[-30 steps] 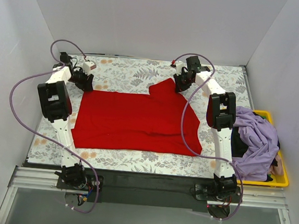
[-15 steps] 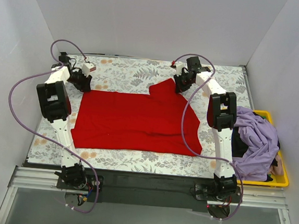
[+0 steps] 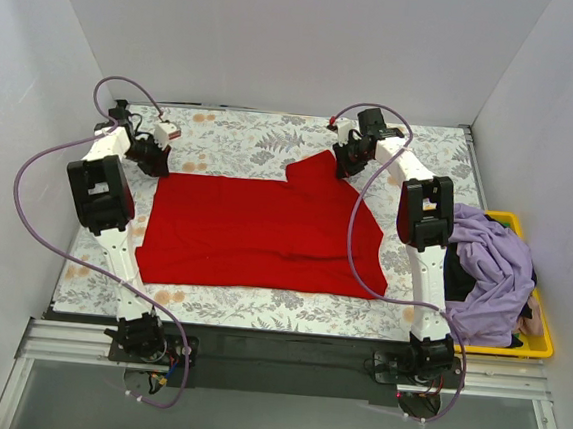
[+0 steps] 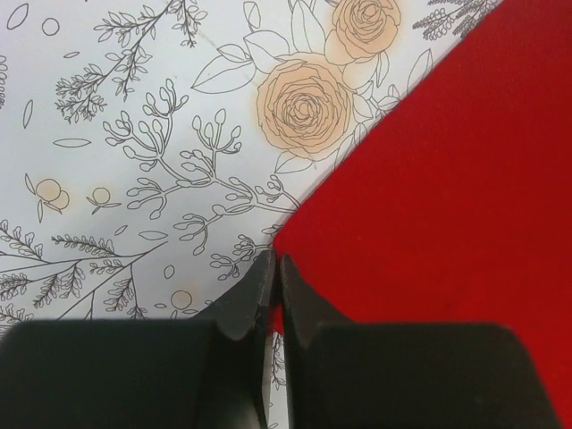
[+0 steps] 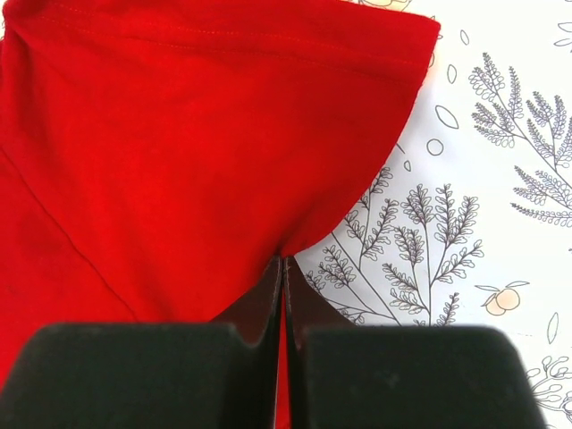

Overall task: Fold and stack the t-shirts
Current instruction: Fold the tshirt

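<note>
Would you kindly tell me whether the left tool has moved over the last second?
Yes. The left tool has edged slightly left, toward the left edge of the table, while pinching a corner of the red t-shirt.

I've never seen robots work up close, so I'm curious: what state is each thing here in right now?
Red t-shirt: spread flat on the table.
Lilac t-shirt: crumpled in the yellow bin.
Yellow bin: heaped with clothes.
Left pincer: shut on the red t-shirt's corner.
Right pincer: shut on the red t-shirt's edge.
</note>
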Controlling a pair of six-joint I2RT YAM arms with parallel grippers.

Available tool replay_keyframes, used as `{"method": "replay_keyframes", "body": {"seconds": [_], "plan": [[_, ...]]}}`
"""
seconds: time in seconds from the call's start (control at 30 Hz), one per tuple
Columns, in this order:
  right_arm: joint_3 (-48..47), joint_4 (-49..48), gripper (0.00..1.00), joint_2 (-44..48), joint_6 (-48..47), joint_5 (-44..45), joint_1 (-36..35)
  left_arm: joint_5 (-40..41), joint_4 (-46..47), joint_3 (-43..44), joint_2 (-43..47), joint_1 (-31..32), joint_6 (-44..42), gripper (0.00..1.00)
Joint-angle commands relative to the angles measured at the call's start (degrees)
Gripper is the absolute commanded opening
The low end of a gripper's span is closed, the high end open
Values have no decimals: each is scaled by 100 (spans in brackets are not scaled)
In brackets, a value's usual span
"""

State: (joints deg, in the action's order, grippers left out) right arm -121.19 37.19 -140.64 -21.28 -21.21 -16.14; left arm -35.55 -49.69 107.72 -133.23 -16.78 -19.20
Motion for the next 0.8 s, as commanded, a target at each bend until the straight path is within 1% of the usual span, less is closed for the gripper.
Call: {"method": "replay_keyframes", "body": {"seconds": [0.0, 0.1, 0.23, 0.33, 0.6, 0.77], "plan": [[-116, 78, 1, 397, -105, -155, 23, -180, -15, 47, 78, -19, 56, 0], [-107, 69, 1, 502, -122, -173, 32, -303, 170, -58, 244, -28, 154, 0], [-11, 87, 1, 748, -149, -190, 85, -453, 608, -444, 631, -19, 241, 0], [86, 87, 1, 888, -175, -182, 120, -558, 741, -542, 825, -27, 303, 0], [367, 104, 1, 1231, -192, -217, 138, -813, 663, -594, 1176, -80, 268, 0], [877, 113, 1, 1697, -298, -243, 146, -971, 469, -770, 1448, -194, 13, 0]]}}
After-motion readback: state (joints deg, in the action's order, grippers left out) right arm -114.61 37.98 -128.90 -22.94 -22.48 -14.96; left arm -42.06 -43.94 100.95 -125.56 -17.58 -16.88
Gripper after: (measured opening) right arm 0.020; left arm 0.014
